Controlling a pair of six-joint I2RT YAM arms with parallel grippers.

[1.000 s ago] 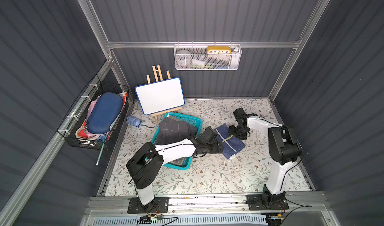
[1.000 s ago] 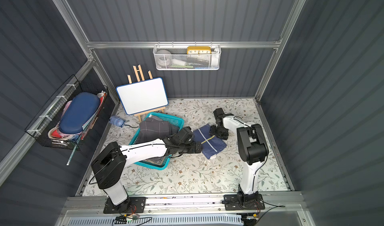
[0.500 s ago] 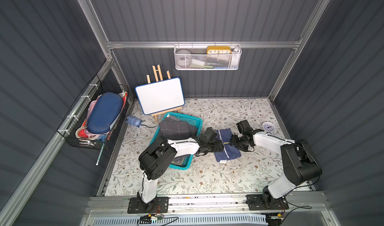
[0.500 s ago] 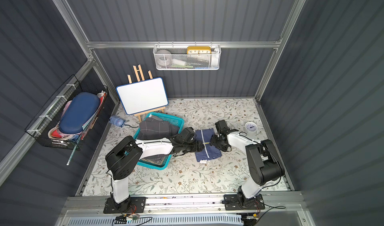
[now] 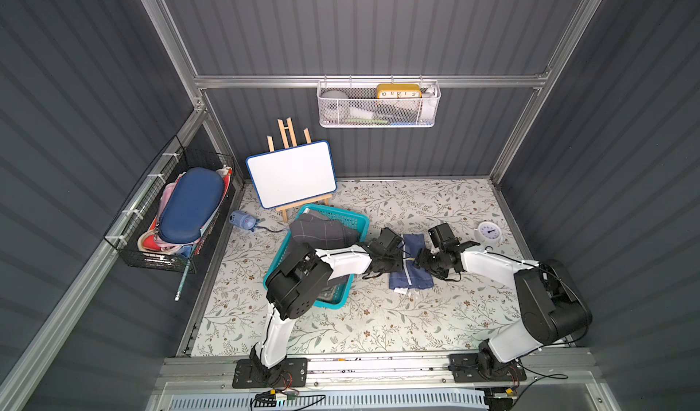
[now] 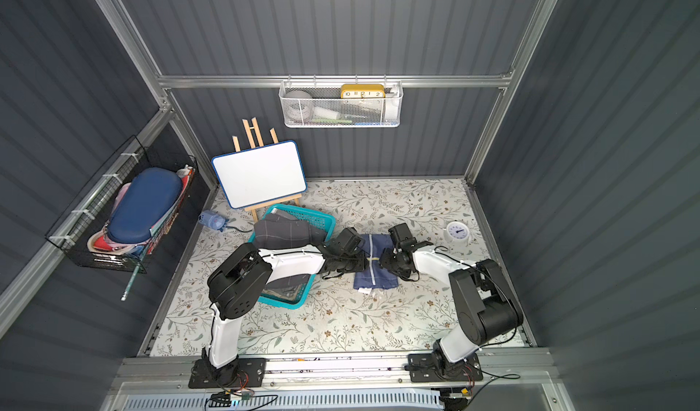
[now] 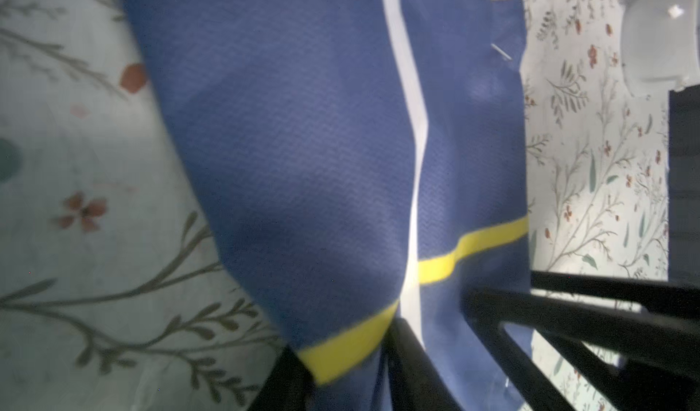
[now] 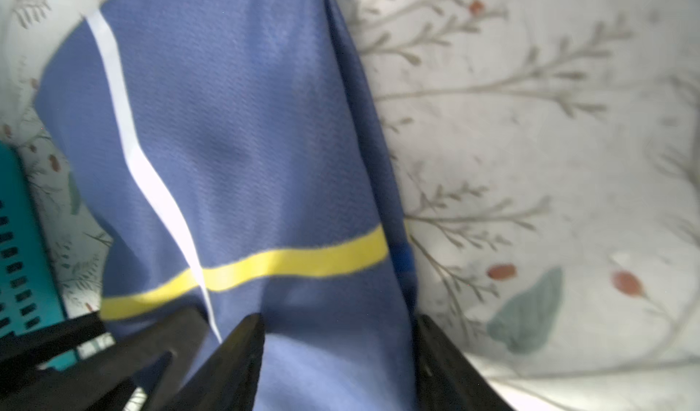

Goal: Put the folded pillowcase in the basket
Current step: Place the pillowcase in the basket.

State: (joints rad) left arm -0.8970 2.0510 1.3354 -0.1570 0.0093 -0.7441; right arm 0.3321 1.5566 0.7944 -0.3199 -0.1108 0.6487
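Farthest left we see a black wire basket (image 5: 166, 220) hung on the wall, then a whiteboard (image 5: 291, 174) on its easel. Just in front of that the teal basket (image 5: 354, 221) stands on the floral surface (image 5: 378, 314), with a grey checked cloth (image 5: 322, 233) draped over its far end. Next comes the left tool (image 5: 401, 260), reaching across the basket to the left edge of the folded pillowcase (image 5: 411, 280), which lies on the surface just right of the basket, outside it. In the left wrist view, this tool's fingers (image 7: 409, 360) stand close together with a bunched fold of the blue cloth pinched between them. The right tool (image 5: 417, 260) meets the opposite edge. Its fingers (image 8: 235, 360) stand well apart with cloth filling the gap, and we cannot tell whether they press on it. A small white clock (image 5: 489, 232) stands farthest right.
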